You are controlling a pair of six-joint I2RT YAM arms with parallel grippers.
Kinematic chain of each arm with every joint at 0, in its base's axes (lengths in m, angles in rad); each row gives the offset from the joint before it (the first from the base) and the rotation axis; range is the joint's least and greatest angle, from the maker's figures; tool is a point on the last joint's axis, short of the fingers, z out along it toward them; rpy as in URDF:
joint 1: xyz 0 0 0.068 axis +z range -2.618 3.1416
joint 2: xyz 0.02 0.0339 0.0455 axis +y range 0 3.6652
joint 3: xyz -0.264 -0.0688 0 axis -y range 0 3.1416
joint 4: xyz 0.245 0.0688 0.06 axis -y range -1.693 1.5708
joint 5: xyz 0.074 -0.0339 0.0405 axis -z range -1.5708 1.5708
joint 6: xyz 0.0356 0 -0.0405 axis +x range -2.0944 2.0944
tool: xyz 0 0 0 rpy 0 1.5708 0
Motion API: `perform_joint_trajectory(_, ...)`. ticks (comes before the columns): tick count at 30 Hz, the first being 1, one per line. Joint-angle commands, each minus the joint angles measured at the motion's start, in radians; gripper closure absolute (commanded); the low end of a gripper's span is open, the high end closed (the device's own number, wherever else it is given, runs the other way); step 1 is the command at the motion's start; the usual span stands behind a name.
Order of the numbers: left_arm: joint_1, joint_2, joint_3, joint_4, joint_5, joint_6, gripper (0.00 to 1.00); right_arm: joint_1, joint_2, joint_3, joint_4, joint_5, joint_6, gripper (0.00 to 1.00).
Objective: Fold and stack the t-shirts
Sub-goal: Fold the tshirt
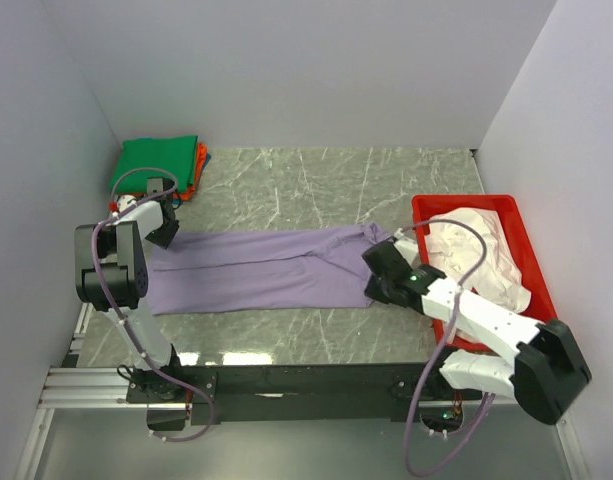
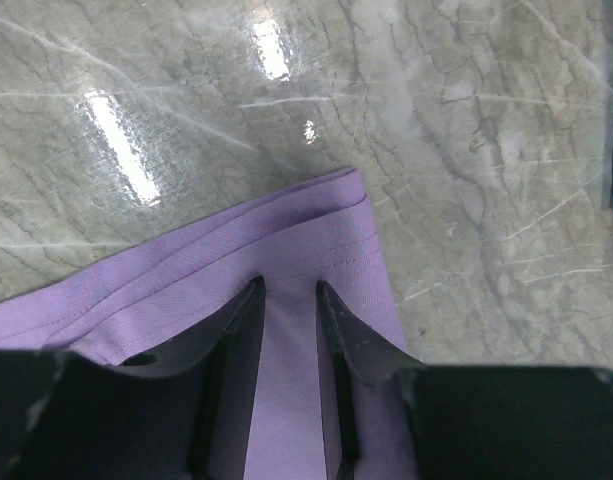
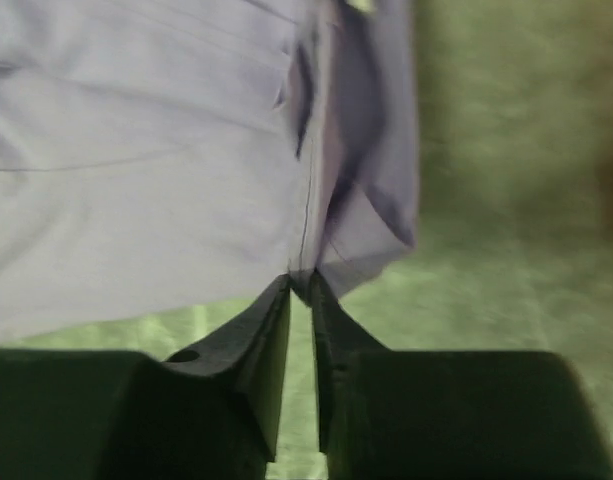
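Observation:
A lavender t-shirt (image 1: 256,270) lies stretched out as a long folded band across the marble table. My left gripper (image 1: 164,228) is at its left end. In the left wrist view its fingers stand apart over the flat cloth (image 2: 286,250), near a folded corner, the left gripper (image 2: 288,285) mostly closed. My right gripper (image 1: 374,272) is at the shirt's right end. In the right wrist view, which is blurred, the right gripper (image 3: 301,278) pinches the cloth's (image 3: 136,150) near edge between its tips.
A folded green t-shirt (image 1: 158,160) tops a stack at the back left corner, with an orange-red one (image 1: 199,165) showing beneath. A red tray (image 1: 466,201) at the right holds a crumpled pale pinkish-white shirt (image 1: 476,250). White walls close in both sides.

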Motion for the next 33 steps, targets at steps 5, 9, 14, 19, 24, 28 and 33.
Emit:
perform_joint_trajectory(5,0.010,0.020,0.006,-0.015,0.004,0.019,0.66,-0.067,-0.187,-0.102,-0.100,0.051,0.027,0.64)
perform_joint_trajectory(9,0.012,0.022,0.004,-0.015,0.006,0.019,0.66,-0.088,-0.195,-0.047,-0.113,0.050,0.003,0.62)
perform_joint_trajectory(14,0.012,0.025,0.009,-0.016,0.006,0.017,0.67,-0.087,-0.137,0.019,-0.088,0.035,-0.029,0.62)
perform_joint_trajectory(19,0.012,0.025,0.008,-0.018,0.001,0.017,0.66,-0.123,-0.035,0.010,0.016,-0.042,-0.065,0.62)
perform_joint_trajectory(24,0.010,0.020,0.006,-0.021,-0.006,0.019,0.66,-0.238,0.014,-0.105,0.088,-0.105,-0.098,0.63)
perform_joint_trajectory(28,0.012,0.022,0.000,-0.019,-0.002,0.012,0.66,-0.275,-0.004,-0.153,0.102,-0.126,-0.098,0.63)
perform_joint_trajectory(33,0.012,0.010,-0.012,-0.010,0.004,0.017,0.66,-0.282,-0.064,-0.116,0.056,-0.122,-0.109,0.64)
